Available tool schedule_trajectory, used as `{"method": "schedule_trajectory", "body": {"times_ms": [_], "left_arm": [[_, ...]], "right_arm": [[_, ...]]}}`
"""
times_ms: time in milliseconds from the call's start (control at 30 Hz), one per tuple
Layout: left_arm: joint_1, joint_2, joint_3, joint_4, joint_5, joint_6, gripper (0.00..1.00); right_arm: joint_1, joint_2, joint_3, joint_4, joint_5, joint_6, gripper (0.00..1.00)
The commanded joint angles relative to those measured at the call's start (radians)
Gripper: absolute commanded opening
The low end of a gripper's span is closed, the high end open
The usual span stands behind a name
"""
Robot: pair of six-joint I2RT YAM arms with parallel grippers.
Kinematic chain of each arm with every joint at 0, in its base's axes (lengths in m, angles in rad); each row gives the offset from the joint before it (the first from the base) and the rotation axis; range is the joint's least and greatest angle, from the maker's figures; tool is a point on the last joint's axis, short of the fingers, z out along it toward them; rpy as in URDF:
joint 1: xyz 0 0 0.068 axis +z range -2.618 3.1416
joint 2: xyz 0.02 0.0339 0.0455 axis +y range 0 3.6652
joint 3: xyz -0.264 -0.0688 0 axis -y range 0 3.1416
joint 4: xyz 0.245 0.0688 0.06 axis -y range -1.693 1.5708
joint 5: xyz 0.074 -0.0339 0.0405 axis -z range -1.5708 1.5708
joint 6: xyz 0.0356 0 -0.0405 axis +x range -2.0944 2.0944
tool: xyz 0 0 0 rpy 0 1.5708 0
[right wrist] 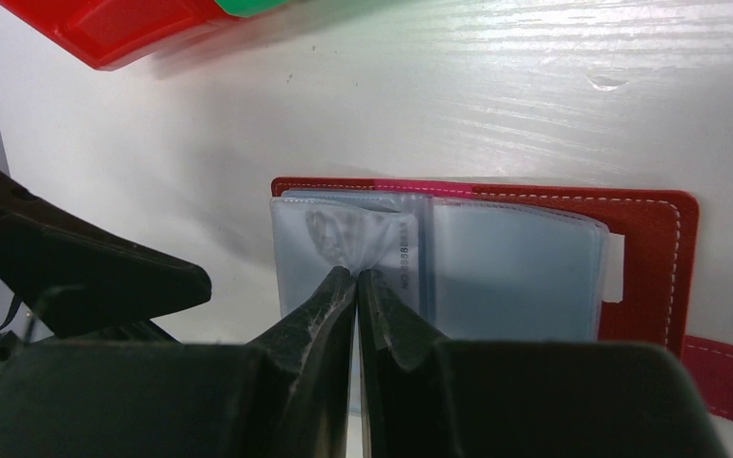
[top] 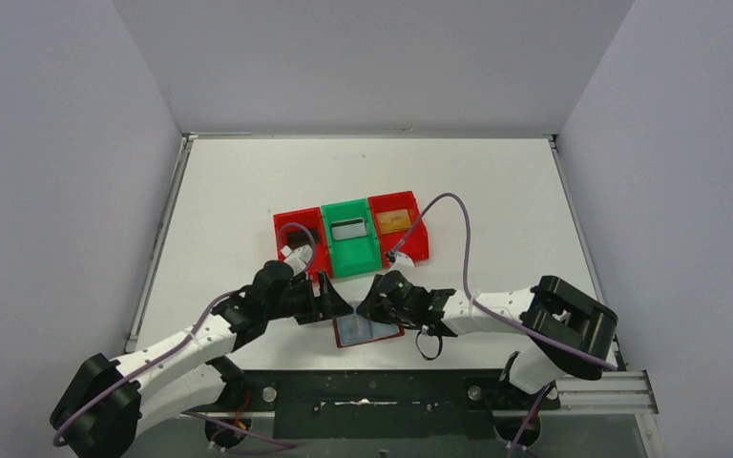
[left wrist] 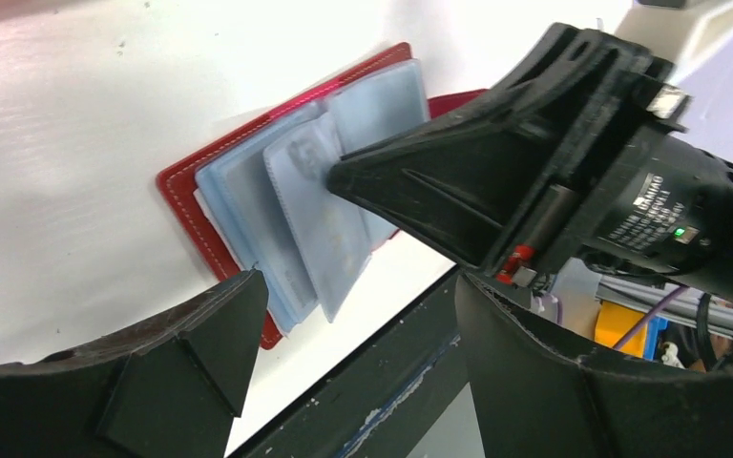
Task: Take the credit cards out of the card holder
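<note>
Pulling on the wrong layer is the main risk I see. From above, the card holder (top: 367, 331) lies open at the near edge of the table (top: 248, 181), about midway along it. The left gripper (top: 332, 307) and right gripper (top: 374, 301) meet over its far side. If the right one lifts, the whole booklet could rise or slide off the near edge, since nothing pins it down. Behind it, toward the middle of the table, three bins stand side by side. The left red bin (top: 282, 221) holds something dark, half hidden by a cable. The green bin (top: 344, 207) holds a silver-grey card (top: 350, 230), and the right red bin (top: 418, 250) holds a gold-tan card (top: 393, 220).

The left wrist view shows the left gripper's fingers standing apart with nothing between them, low beside the holder's edge. The right gripper's tips are closed together on a raised pocket leaf (left wrist: 301, 191). Closing the left fingers here would catch only air, or the other gripper.

The right wrist view shows the same pinch: fingers pressed together on the crumpled clear leaf near the holder's spine. A card with printed digits (right wrist: 407, 256) sits in a pocket just beside the tips. I cannot tell whether the pinch takes the card or only plastic. Plastic alone could stretch or tear, leaving the card inside.
</note>
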Motion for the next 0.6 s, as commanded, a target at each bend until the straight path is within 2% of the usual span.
{"method": "schedule_trajectory", "body": {"times_ms": [0,133,333,567], "left_arm": [[-0.012,0.029,-0.029,0.165,-0.037,-0.062,0.71],[-0.025,0.080,-0.046,0.215,-0.028,-0.076,0.67],[-0.045,0.159,-0.049,0.305,0.000,-0.086,0.51],[-0.056,0.214,-0.050,0.328,-0.007,-0.089,0.47]], "right_arm": [[-0.011,-0.049,-0.020,0.082,0.001,0.023,0.08],[-0.017,-0.053,-0.044,0.111,-0.006,0.037,0.08],[-0.027,-0.058,-0.062,0.131,-0.018,0.045,0.09],[-0.027,-0.066,-0.076,0.144,-0.019,0.049,0.09]]}}
